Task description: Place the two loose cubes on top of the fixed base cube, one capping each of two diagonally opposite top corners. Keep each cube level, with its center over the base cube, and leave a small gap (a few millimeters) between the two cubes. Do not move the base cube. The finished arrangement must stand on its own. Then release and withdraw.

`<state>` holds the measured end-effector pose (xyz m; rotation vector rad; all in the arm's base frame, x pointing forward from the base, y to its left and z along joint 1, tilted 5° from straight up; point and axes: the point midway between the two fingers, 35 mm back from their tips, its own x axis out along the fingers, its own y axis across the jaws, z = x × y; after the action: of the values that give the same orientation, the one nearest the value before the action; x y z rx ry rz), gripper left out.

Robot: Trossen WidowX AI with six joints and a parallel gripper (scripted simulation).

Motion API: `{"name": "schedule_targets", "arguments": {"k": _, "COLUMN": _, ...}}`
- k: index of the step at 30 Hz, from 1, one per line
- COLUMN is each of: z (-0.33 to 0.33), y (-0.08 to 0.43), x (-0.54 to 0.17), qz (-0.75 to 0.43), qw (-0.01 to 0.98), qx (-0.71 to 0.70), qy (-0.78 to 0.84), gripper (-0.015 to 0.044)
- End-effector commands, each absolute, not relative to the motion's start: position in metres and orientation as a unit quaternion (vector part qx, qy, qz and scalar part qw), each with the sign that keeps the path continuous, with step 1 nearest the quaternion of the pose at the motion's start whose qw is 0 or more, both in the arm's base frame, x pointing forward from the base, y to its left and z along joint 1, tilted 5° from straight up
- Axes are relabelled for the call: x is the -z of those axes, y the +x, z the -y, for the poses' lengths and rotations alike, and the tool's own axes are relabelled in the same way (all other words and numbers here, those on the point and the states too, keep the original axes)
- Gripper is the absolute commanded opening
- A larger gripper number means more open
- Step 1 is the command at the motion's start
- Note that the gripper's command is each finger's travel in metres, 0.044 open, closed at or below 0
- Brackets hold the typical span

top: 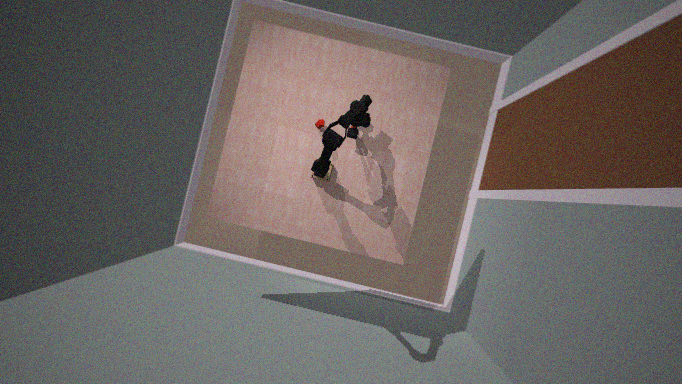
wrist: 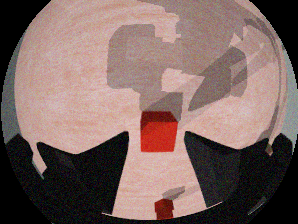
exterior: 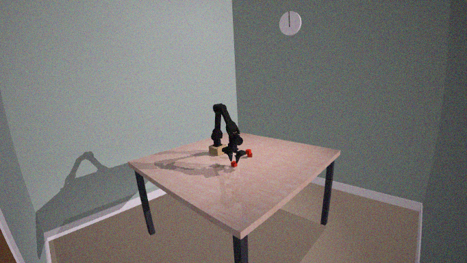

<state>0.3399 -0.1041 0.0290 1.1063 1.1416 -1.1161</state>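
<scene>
One red cube lay on the table (exterior: 274,178) and another sat on the red base cube, well in from every edge, apart from each other. Our gripper (wrist: 158,183) hung spread and empty above the nearer cube (wrist: 158,131), which sat on the wood centred between the jaws; the farther cube (exterior: 248,153) was close by, near the middle of the table. We judged the grasp step next: descend straight, keep the cube centred, close squarely on opposite faces.
</scene>
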Motion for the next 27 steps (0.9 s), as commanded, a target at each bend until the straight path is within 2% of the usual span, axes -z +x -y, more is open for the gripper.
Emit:
{"name": "schedule_targets", "arguments": {"k": 1, "z": 0.104, "y": 0.340, "x": -0.022, "qz": -0.487, "qw": 0.564, "qx": 0.473, "qy": 0.470, "gripper": 0.0265}}
{"name": "schedule_targets", "arguments": {"k": 7, "z": 0.105, "y": 0.340, "x": -0.015, "qz": -0.487, "qw": 0.564, "qx": 0.473, "qy": 0.470, "gripper": 0.0265}}
{"name": "schedule_targets", "arguments": {"k": 13, "z": 0.105, "y": 0.340, "x": -0.015, "qz": -0.487, "qw": 0.564, "qx": 0.473, "qy": 0.470, "gripper": 0.0107}}
{"name": "schedule_targets", "arguments": {"k": 27, "z": 0.101, "y": 0.343, "x": -0.040, "qz": -0.491, "qw": 0.576, "qx": 0.461, "qy": 0.463, "gripper": 0.0105}}
